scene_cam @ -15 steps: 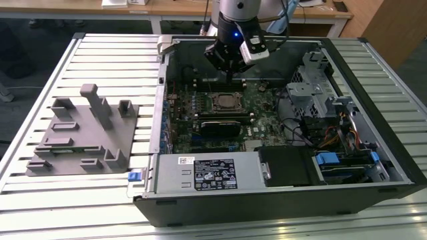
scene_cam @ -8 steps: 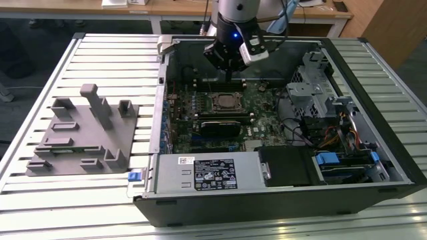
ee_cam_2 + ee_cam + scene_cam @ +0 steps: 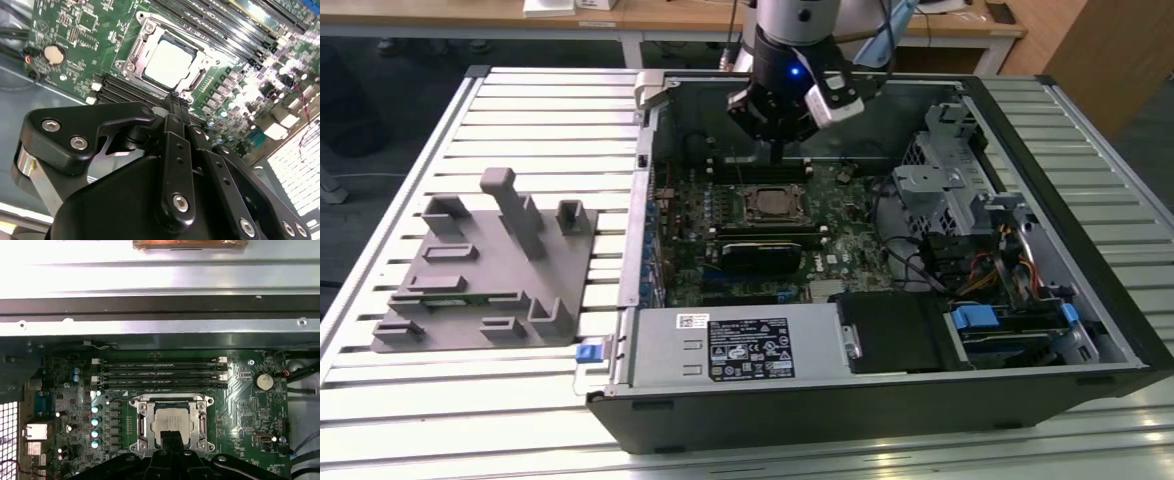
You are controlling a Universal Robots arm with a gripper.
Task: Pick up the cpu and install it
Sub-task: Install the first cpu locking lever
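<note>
Exterior view: cpu (image 3: 770,203) in socket (image 3: 770,190)

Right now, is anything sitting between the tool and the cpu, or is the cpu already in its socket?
Nothing visible stands between them. The cpu already lies inside the socket frame on the motherboard, and the tool hangs just above its edge, holding nothing.

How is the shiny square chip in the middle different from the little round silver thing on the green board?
The shiny silver square cpu is square, while the small round silver coin battery is a circle. The cpu looks bigger than the battery. The cpu sits inside a metal socket frame; the battery sits in a small round holder on open board. Both are flat, silvery, and on the same green motherboard.
</note>
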